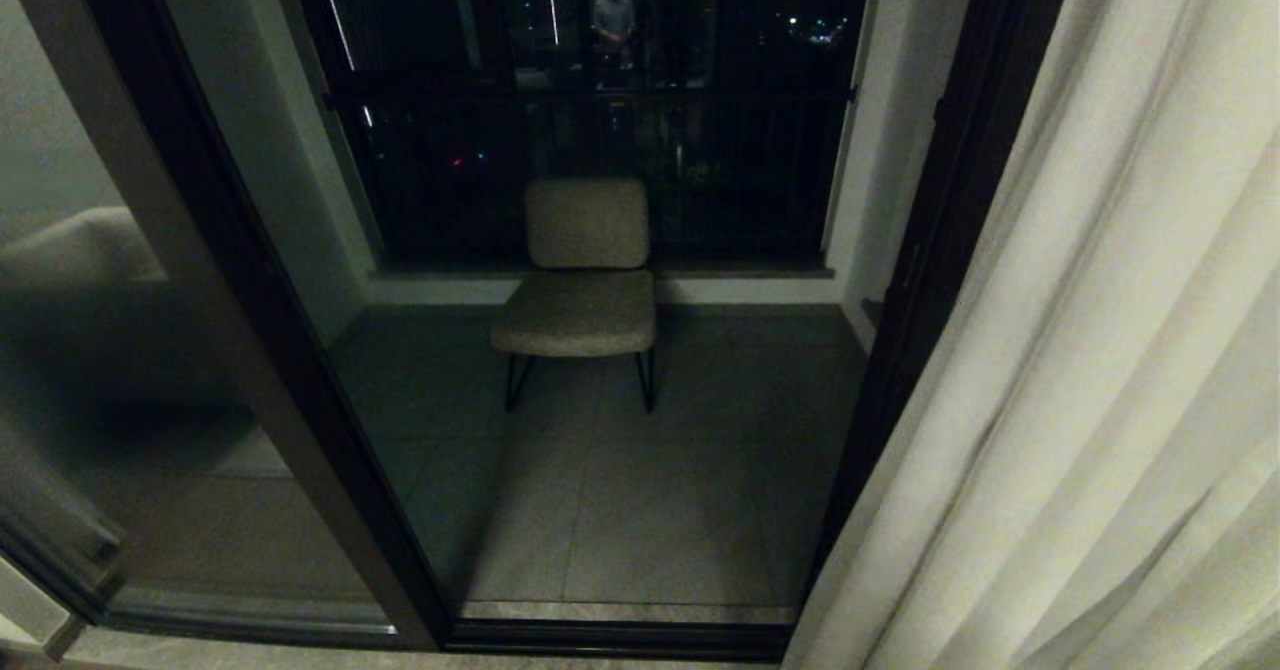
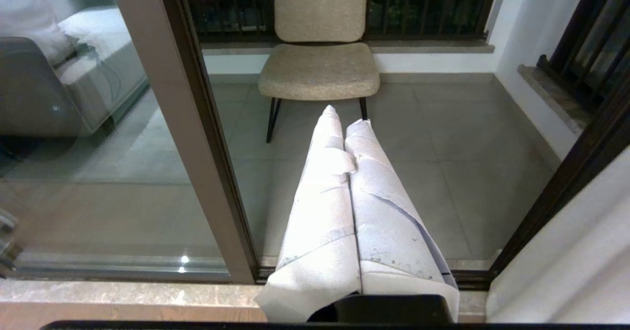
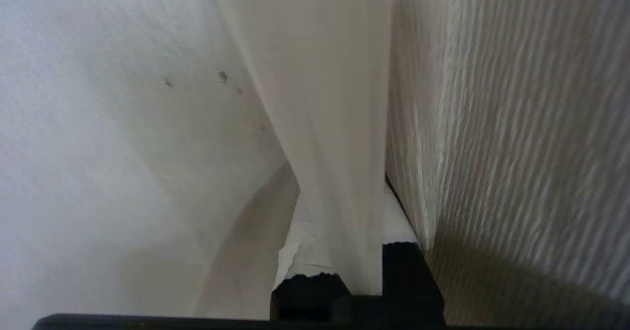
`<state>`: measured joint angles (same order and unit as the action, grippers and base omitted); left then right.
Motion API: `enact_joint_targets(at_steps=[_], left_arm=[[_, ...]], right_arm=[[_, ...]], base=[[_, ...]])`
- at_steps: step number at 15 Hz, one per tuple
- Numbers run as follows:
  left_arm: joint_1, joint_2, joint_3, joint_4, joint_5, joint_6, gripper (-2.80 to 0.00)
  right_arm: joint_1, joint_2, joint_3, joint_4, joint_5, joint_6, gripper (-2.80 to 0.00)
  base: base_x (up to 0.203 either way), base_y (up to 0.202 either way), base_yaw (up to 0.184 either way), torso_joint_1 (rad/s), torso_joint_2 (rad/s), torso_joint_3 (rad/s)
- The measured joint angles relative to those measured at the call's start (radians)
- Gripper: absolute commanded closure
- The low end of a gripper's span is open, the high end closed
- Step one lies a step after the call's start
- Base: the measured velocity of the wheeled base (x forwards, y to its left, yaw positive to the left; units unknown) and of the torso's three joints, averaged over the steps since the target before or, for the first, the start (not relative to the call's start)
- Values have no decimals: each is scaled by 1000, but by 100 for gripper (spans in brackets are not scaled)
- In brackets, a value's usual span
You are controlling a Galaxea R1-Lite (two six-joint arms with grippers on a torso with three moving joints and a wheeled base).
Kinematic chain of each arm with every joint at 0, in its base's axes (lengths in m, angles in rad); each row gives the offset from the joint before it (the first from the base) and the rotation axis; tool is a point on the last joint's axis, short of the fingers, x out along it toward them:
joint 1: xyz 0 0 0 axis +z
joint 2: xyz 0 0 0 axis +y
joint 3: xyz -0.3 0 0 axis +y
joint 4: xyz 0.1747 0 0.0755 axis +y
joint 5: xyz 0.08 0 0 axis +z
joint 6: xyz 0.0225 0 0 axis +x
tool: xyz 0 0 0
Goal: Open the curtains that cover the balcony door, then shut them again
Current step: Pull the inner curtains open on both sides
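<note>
A cream pleated curtain (image 1: pixel 1110 350) hangs bunched at the right of the head view, leaving the balcony door (image 1: pixel 250 280) with its dark frame and glass uncovered. No arm shows in the head view. In the right wrist view my right gripper (image 3: pixel 339 212) is pressed in among the curtain (image 3: pixel 123 123), shut on a fold of the fabric that runs between its white-wrapped fingers (image 3: pixel 300 251). My left gripper (image 2: pixel 344 115) is parked low in front of the door frame (image 2: pixel 197 123), its white-wrapped fingers (image 2: pixel 320 212) shut together on nothing. The curtain's edge (image 2: pixel 581 251) hangs to its right.
A beige upholstered chair (image 1: pixel 585 280) on thin black legs stands on the tiled balcony floor, against a dark railing (image 1: pixel 600 100). A person's reflection (image 1: pixel 613 20) shows in the far glass. A stone threshold (image 2: pixel 123 295) runs along the door's foot.
</note>
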<state>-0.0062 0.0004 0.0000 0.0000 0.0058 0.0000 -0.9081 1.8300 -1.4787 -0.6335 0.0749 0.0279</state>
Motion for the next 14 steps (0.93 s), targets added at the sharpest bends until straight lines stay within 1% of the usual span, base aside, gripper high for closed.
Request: enact_joint_targets(at_steps=[3, 4, 5, 7, 9, 11, 14], left_arm=[[0, 0, 0, 0, -1, 0, 0], [0, 0, 0, 0, 0, 0, 0], [0, 0, 0, 0, 0, 0, 0], [0, 0, 0, 0, -1, 0, 0], [0, 0, 0, 0, -1, 0, 0], [0, 0, 0, 0, 0, 0, 0], [0, 0, 0, 0, 0, 0, 0]], right_arm=[[42, -50, 42, 37, 3, 0, 0], [62, -79, 69, 50, 25, -1, 0], [75, -113, 103, 57, 73, -3, 0], [100, -186, 170, 62, 182, -2, 0], [137, -257, 224, 63, 309, 0, 0], [170, -319, 263, 63, 469, 10, 0], [226, -396, 303, 59, 677, 68, 0]], base=[[0, 0, 0, 0, 0, 0], [0, 0, 0, 0, 0, 0], [0, 0, 0, 0, 0, 0], [0, 0, 0, 0, 0, 0], [0, 0, 0, 0, 0, 0], [0, 0, 0, 0, 0, 0], [0, 0, 0, 0, 0, 0]])
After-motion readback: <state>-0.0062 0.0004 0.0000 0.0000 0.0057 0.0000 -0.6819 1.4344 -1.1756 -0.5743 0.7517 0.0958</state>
